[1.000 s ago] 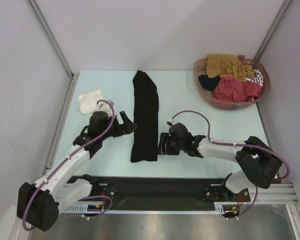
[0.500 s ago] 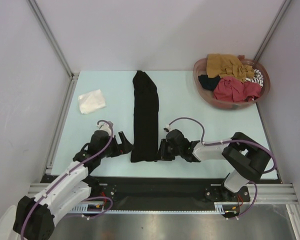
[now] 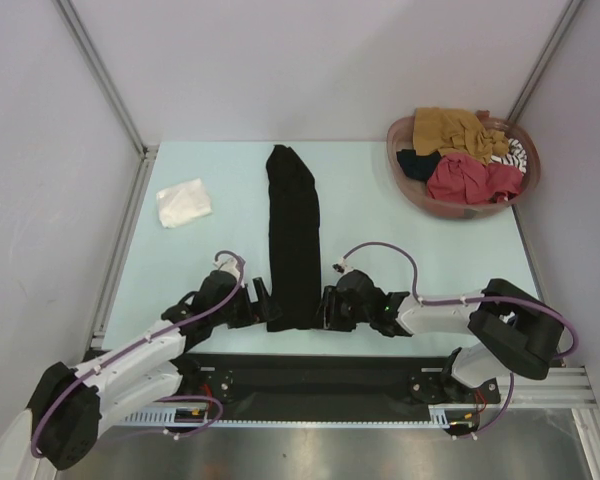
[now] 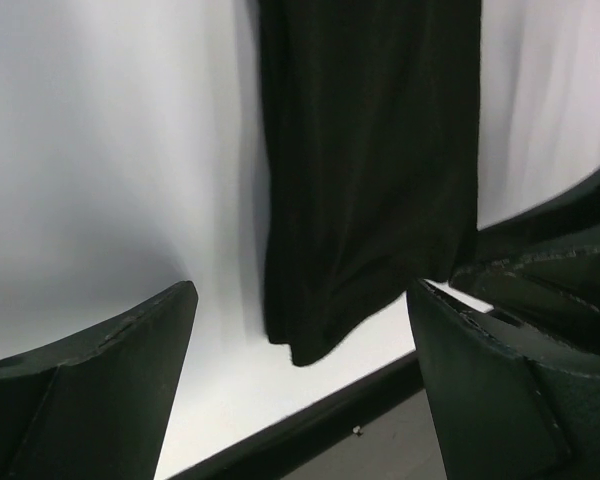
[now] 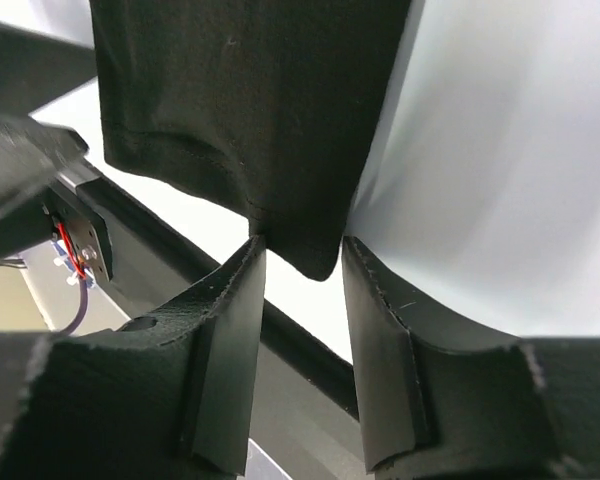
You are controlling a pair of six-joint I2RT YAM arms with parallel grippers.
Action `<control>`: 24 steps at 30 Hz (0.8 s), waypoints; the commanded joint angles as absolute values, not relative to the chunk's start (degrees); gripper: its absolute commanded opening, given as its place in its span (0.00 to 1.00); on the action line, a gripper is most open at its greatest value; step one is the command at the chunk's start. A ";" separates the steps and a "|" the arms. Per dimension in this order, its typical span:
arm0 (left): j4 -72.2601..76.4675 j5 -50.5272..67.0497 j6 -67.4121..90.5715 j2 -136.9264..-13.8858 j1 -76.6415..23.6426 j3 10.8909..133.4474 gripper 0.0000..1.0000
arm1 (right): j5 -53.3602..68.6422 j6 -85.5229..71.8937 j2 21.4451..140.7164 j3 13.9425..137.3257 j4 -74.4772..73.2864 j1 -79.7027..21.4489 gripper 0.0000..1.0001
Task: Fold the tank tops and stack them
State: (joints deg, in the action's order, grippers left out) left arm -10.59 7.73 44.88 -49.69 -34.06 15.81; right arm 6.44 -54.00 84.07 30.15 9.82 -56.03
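Observation:
A black tank top (image 3: 292,235), folded into a long narrow strip, lies down the middle of the table. My left gripper (image 3: 263,306) is open beside its near left corner; in the left wrist view (image 4: 300,290) the cloth's corner (image 4: 310,330) lies between the wide-apart fingers (image 4: 100,380). My right gripper (image 3: 326,306) is at the near right corner. In the right wrist view (image 5: 302,242) its jaws stand narrowly apart with the black corner (image 5: 315,255) at the fingertips (image 5: 235,320). A folded white tank top (image 3: 184,202) lies at the far left.
A round reddish-brown basket (image 3: 408,185) at the far right holds mustard (image 3: 450,128), red (image 3: 465,178) and striped (image 3: 515,152) tops. The table's near edge with a black rail (image 3: 310,372) runs just behind both grippers. Grey walls enclose the table.
Both grippers have moved toward the table's near edge along the black top, the left one from near the white top, and now flank its near corners.

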 commanded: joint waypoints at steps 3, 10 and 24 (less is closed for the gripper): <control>-11.33 6.33 50.44 -50.45 -38.84 13.63 0.88 | 4.39 -53.00 82.97 28.48 5.71 -54.94 0.40; -15.82 0.62 55.46 -47.64 -39.64 11.07 0.75 | 4.39 -52.21 81.92 28.39 5.54 -53.79 0.35; -13.97 4.13 55.64 -51.41 -39.81 9.05 0.43 | 5.36 -51.94 82.35 28.39 6.24 -52.30 0.32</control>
State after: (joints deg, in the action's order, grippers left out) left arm -9.13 3.90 56.16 -49.47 -39.29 11.90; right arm 6.48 -52.97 82.78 29.34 8.03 -52.69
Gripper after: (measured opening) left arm 0.429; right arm 0.317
